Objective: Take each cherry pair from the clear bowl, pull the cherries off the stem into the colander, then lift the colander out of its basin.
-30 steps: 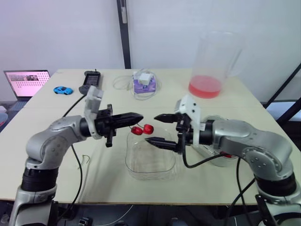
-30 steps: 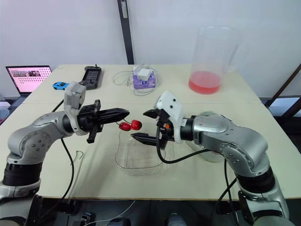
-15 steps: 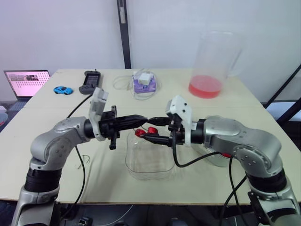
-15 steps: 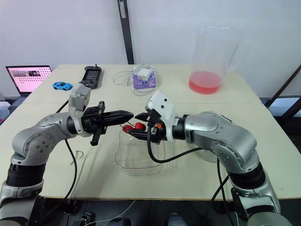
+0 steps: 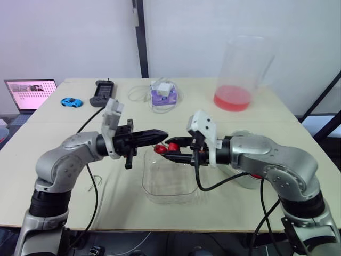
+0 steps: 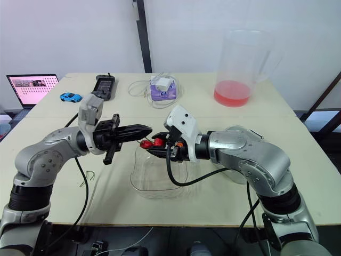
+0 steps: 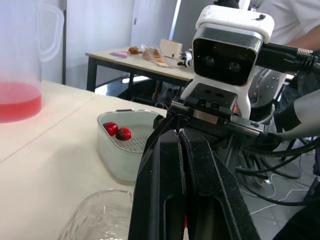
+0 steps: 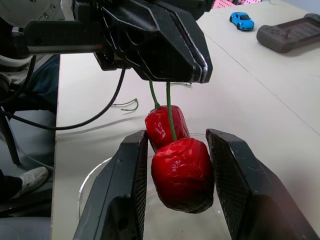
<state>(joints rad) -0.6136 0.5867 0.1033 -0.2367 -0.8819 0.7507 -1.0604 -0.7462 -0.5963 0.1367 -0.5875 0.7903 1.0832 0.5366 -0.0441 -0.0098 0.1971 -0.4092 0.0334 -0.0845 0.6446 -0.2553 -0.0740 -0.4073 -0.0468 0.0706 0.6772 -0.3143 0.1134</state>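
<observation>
My left gripper (image 5: 164, 136) is shut on the green stem of a red cherry pair (image 5: 161, 149), which hangs above the far rim of the clear bowl (image 5: 169, 184). In the right wrist view the near cherry (image 8: 182, 175) sits between my right gripper's (image 5: 166, 149) two fingers, which are still closing on it; the other cherry (image 8: 162, 127) hangs just behind it. The white colander (image 7: 120, 150) holds two cherries (image 7: 117, 131). It stands to the right of the bowl, mostly behind my right forearm.
A tall clear pitcher (image 5: 237, 80) with red liquid stands at the back right. A purple box with a white cable (image 5: 162, 95), a black controller (image 5: 101, 92), a blue toy car (image 5: 71, 102) and a laptop (image 5: 29, 93) lie further left. Loose green stems (image 5: 96, 181) lie near my left arm.
My right gripper has moved left to the hanging cherries and its fingers are closing in around one of them. My left gripper has edged right, still holding the stem.
</observation>
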